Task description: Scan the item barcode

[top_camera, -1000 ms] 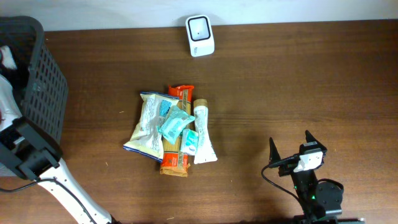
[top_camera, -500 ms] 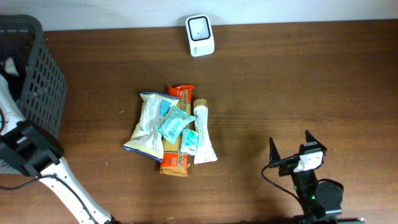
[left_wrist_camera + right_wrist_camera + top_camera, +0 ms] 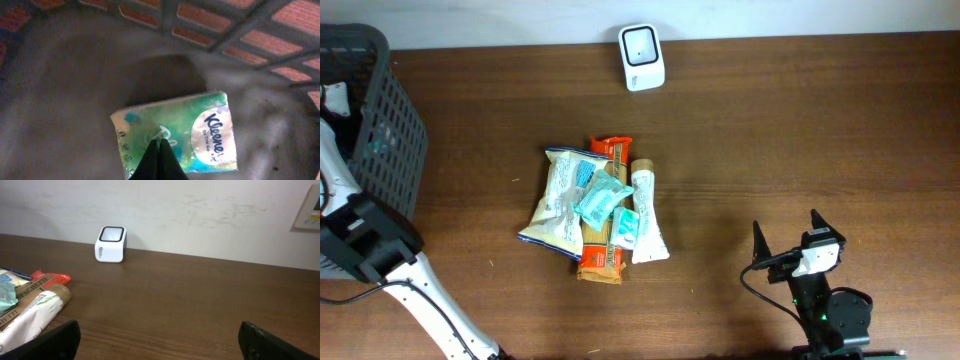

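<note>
- The black mesh basket (image 3: 390,130) stands at the far left edge of the table (image 3: 800,130), and my left arm (image 3: 365,245) reaches up into it; the basket wall hides the gripper from above.
- The white scanner (image 3: 642,44) sits at the back edge, well apart from everything else.
- A pile of packets (image 3: 595,205) lies in the middle of the table: a pale chip bag (image 3: 555,195), an orange packet (image 3: 612,148), a white tube (image 3: 646,210) and small teal packs overlapping one another.
- Nothing stands between the pile and the scanner.
- The right gripper (image 3: 790,245) rests near the front right corner. Its fingers (image 3: 55,340) are spread wide with nothing between them, and they face the scanner across bare wood.
- Compared with a second ago, the pile, the scanner and the right arm lie just where they were. Only the left arm has shifted slightly beside the basket.
- On the left wrist camera, a green and white tissue pack (image 3: 175,132) lies flat and a bit askew on the grey basket floor, label up.
- The left gripper (image 3: 160,145) is pressed together to a point, and I see nothing pinched in it. The tip sits over the near edge of the tissue pack, but I cannot tell whether it touches.
</note>
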Tool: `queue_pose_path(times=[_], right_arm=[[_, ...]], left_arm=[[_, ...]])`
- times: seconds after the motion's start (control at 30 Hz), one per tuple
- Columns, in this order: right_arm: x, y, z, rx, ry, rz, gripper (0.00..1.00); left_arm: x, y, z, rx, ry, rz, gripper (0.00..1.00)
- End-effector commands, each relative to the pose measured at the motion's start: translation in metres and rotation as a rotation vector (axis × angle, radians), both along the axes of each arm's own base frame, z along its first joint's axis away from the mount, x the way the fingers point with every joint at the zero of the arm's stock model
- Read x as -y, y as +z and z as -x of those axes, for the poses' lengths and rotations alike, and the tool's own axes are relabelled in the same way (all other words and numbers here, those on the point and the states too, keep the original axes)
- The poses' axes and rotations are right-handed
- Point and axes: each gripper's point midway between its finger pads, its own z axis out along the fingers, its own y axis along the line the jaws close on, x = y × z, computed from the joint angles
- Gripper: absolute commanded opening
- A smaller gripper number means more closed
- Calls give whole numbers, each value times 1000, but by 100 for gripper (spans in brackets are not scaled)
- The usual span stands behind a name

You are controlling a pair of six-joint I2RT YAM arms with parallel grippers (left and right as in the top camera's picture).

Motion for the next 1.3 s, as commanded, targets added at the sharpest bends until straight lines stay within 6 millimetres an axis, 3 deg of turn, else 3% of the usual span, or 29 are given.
queue_pose_path(times=[0.0,0.07,0.1,0.17,0.23,0.33,0.4,0.53,0.57,0.6,0.63,0.67,0.7,0.77,0.83,0.87,0.93,1.0,1.1,1.13,1.27], right_arm=[[1,-3,0,-5,-3,-8,99],[1,-3,0,-5,-3,-8,99],[1,-3,0,-5,-3,-8,99],[1,-3,0,-5,-3,-8,99],[1,-3,0,-5,-3,-8,99],[1,-3,0,-5,-3,-8,99],[1,-3,0,-5,-3,-8,99],[1,-3,0,-5,-3,-8,99],[1,-3,0,-5,-3,-8,99],[1,-3,0,-5,-3,-8,99],[1,-3,0,-5,-3,-8,99],[1,-3,0,-5,-3,-8,99],[1,-3,0,-5,-3,-8,99],[1,-3,0,-5,-3,-8,99],[1,-3,0,-5,-3,-8,99],[1,-3,0,-5,-3,-8,99],[1,-3,0,-5,-3,-8,99],[1,-3,0,-5,-3,-8,99],[1,-3,0,-5,-3,-8,99],[1,-3,0,-5,-3,-8,99],[1,-3,0,-5,-3,-8,99]], left_arm=[[9,-62,13,-108,-7,74,0],[9,-62,13,-107,-7,73,59],[7,-61,10,-96,-8,65,78],[3,-60,5,-75,-17,47,93],[9,-76,6,-93,-104,52,94],[19,-118,16,-154,-108,118,85],[21,-124,18,-163,-108,130,33],[42,-131,14,-127,-134,237,31],[45,-132,15,-128,-137,257,8],[46,-130,16,-130,-126,262,6],[40,-100,10,-91,-47,271,0],[35,-64,0,-29,-51,247,1],[26,3,-14,90,-12,193,2],[24,128,-21,302,31,97,11],[36,200,-5,389,25,42,19],[48,217,13,367,30,52,24],[55,209,25,312,11,71,27],[58,202,26,285,-33,65,21],[69,213,29,303,-70,83,13],[79,224,34,307,-98,73,8],[131,321,71,442,-161,-22,9]])
